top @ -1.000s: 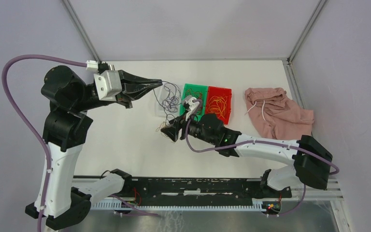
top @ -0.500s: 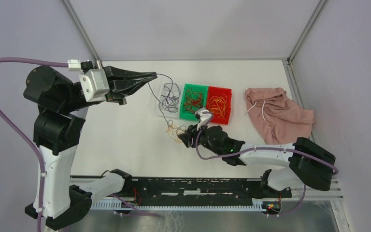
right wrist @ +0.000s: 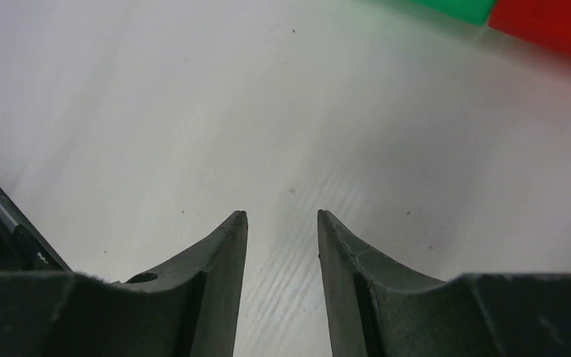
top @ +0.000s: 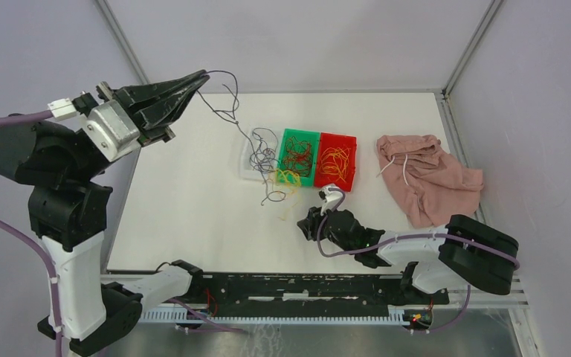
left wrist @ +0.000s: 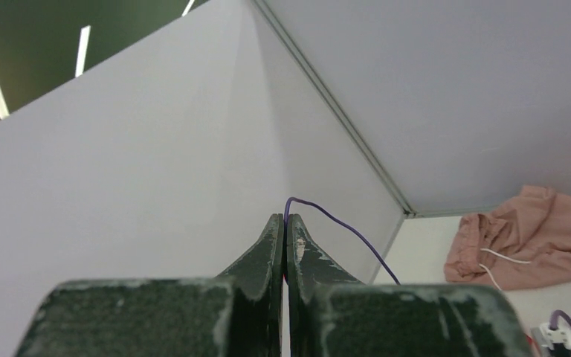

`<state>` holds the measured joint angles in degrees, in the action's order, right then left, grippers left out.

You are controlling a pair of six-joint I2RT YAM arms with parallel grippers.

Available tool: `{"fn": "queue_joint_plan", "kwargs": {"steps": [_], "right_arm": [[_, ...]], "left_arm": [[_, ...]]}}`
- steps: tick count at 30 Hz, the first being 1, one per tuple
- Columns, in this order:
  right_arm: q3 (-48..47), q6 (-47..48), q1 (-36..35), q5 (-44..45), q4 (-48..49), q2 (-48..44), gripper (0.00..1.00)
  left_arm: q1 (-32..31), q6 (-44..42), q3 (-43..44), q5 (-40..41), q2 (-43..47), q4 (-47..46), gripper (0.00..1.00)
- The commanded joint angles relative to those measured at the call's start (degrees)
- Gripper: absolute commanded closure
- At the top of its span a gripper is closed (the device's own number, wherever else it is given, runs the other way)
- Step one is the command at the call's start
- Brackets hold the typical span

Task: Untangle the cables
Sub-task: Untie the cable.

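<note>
My left gripper (top: 202, 74) is raised high over the table's far left, shut on a dark purple cable (top: 232, 115). The cable hangs down in front of the clear tray, to a yellow clump. In the left wrist view the jaws (left wrist: 285, 218) meet on that purple cable (left wrist: 342, 227). The yellow clump of cables (top: 288, 178) hangs in the air, with one dark strand (top: 271, 197) trailing from it. My right gripper (top: 305, 220) sits low near the table's front, open over bare table (right wrist: 282, 214), apart from every cable.
A green bin (top: 300, 141) of dark red cables and a red bin (top: 338, 143) of yellow-orange cables stand side by side mid-table; their corners show in the right wrist view, green (right wrist: 453, 6) and red (right wrist: 557, 22). A pink cloth (top: 425, 175) with a white drawstring lies at right.
My left gripper rose up and leftward, drawing the purple cable out long. My right gripper backed toward the near edge, away from the yellow clump, its jaws narrowing.
</note>
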<state>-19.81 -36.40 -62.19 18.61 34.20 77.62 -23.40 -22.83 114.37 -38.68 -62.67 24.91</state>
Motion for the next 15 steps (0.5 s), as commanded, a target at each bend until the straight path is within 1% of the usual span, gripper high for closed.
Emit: {"fn": "queue_joint_plan", "kwargs": {"steps": [1, 4, 6, 7, 8, 10, 13, 15], "right_arm": [[1.49, -2.32, 0.0, 3.11, 2.57, -0.58, 0.54], [2.54, -2.95, -0.02, 4.18, 0.31, -1.17, 0.56], [3.48, -2.85, 0.02, 4.31, 0.5, -1.6, 0.56], [3.65, -2.38, 0.04, 3.81, 1.02, -2.08, 0.54], [3.49, -1.56, 0.01, 3.04, 1.01, -3.24, 0.48], [0.97, 1.26, 0.05, 1.27, -1.83, -7.79, 0.39], [-6.43, 5.62, 0.02, -2.61, -7.54, -14.78, 0.3], [-13.25, 8.09, 0.01, -6.28, -10.78, -16.98, 0.25]], "left_arm": [[-0.16, -4.46, 4.1, 4.59, -1.14, -4.2, 0.97], [-0.22, -5.89, 4.79, 7.81, -1.6, -6.97, 0.97], [-0.16, -5.98, 4.88, 10.2, -1.79, -9.52, 0.97], [-0.16, -5.74, 5.18, 10.31, -1.95, -9.49, 0.97], [-0.2, -5.66, 5.85, 9.19, -2.19, -8.08, 0.97], [-0.2, -4.22, 6.04, 5.46, -2.27, -4.86, 0.97], [-0.19, -1.3, 1.41, -0.71, 0.17, -3.99, 0.97], [-0.21, -0.42, -1.85, -3.31, 1.8, -3.99, 0.97]]}}
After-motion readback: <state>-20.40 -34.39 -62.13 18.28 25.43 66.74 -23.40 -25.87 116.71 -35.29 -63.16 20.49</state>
